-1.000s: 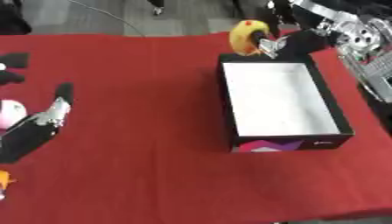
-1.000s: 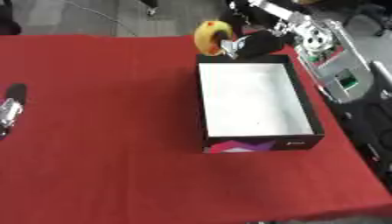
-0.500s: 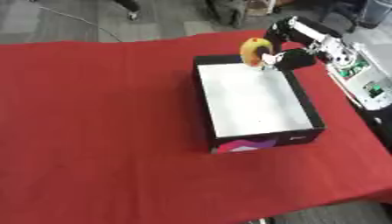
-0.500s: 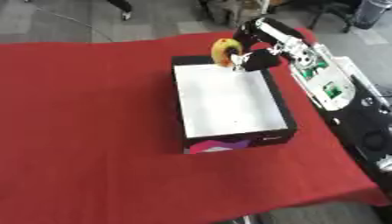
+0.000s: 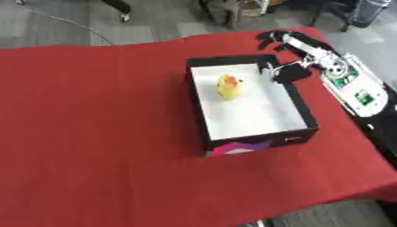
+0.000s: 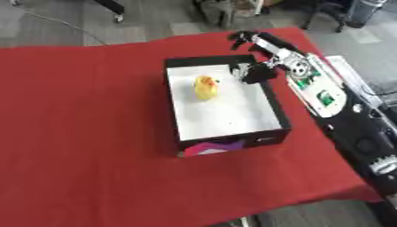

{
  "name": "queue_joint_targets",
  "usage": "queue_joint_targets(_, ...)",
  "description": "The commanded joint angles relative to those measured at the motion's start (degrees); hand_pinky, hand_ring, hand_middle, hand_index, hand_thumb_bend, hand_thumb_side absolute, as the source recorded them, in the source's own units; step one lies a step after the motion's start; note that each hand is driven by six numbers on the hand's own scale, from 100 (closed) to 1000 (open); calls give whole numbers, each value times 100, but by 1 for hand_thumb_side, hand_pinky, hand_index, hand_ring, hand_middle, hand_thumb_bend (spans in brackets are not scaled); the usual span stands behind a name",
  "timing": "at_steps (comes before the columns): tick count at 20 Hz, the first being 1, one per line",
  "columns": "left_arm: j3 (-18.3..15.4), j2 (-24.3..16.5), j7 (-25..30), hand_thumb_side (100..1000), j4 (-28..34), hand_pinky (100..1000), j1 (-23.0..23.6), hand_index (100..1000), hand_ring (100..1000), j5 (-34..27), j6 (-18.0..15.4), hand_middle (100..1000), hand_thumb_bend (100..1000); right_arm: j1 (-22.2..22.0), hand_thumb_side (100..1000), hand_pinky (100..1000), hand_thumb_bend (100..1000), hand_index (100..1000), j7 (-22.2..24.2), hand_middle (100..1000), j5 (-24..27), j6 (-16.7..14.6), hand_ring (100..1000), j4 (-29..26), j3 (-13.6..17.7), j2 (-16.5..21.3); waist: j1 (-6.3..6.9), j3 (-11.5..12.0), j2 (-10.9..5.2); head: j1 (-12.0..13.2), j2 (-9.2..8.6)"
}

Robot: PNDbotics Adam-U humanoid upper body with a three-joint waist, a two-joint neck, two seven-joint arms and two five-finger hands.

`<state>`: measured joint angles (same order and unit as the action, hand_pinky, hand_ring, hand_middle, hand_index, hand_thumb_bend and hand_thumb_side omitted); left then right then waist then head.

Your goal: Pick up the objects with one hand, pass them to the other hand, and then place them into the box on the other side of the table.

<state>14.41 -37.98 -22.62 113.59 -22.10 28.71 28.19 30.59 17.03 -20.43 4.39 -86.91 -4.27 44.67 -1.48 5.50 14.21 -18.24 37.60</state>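
A small yellow toy with an orange spot (image 5: 229, 85) lies on the white floor of the black-walled box (image 5: 301, 113), in its far half. My right hand (image 5: 288, 71) hangs over the box's far right wall, fingers spread and straight, holding nothing; a few fingers (image 6: 242, 37) point away past the box's far corner. The right forearm (image 6: 318, 91) runs back along the right edge. My left hand shows in neither view.
A red cloth (image 5: 101, 133) covers the table, with the box standing on its right part. The table's front edge (image 5: 310, 208) cuts across the bottom right. Grey floor and chair legs (image 5: 232, 13) lie beyond the far edge.
The yellow toy has left my right hand and now lies inside the box. The hand has opened and drawn back to the box's right wall. The camera has also shifted.
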Motion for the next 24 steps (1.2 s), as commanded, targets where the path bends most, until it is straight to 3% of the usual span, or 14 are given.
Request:
queue_joint_targets(1,-131,-196,-5,571,100,761,-55,830,662,84,43,697,394,36,370,932,100,913,59,821,-236,-26,1000,-44,160,219,16,-5,-94,94,-58)
queue_joint_targets(3,-177,-205,-4,565,100,757,-67,827,660,124,90,694,385,41,301,932,100,914,-30,804,-61,0,1000,-127,216,180,22,-7,-98,218,-45)
queue_joint_targets(4,-205,-210,-1,562,100,756,-77,826,658,127,143,692,377,48,310,931,100,916,-108,800,115,21,1000,-201,242,161,27,-9,-101,300,-35)
queue_joint_targets(5,-233,-220,10,561,100,755,-91,824,658,110,213,690,369,55,376,928,100,917,-211,788,358,55,1000,-299,268,140,34,-12,-104,398,-27)
queue_joint_targets(7,-310,-262,92,544,100,754,-142,819,656,59,406,686,337,70,376,924,100,916,-461,772,981,137,1000,-568,308,102,52,-12,-112,610,-10)
queue_joint_targets(12,-576,-509,727,598,-28,774,-393,844,672,-468,1207,706,289,106,383,920,100,910,-946,752,2172,257,1000,-1400,416,29,121,6,-147,1099,25)
queue_joint_targets(15,-653,-767,1270,612,-249,792,-549,863,695,-755,1579,724,279,114,396,918,100,908,-1064,750,2398,377,1000,-1763,439,32,160,11,-165,1332,21)
queue_joint_targets(19,-626,-1097,2240,583,-743,823,-837,890,743,-954,1871,756,333,158,415,917,100,909,-1086,748,2603,493,1000,-2039,413,48,197,5,-183,1528,11)
queue_joint_targets(24,-472,-1295,3536,435,-1551,859,-1375,893,782,-1005,2085,772,444,243,426,914,100,906,-1142,741,2703,577,1000,-2105,388,54,222,5,-198,1693,14)
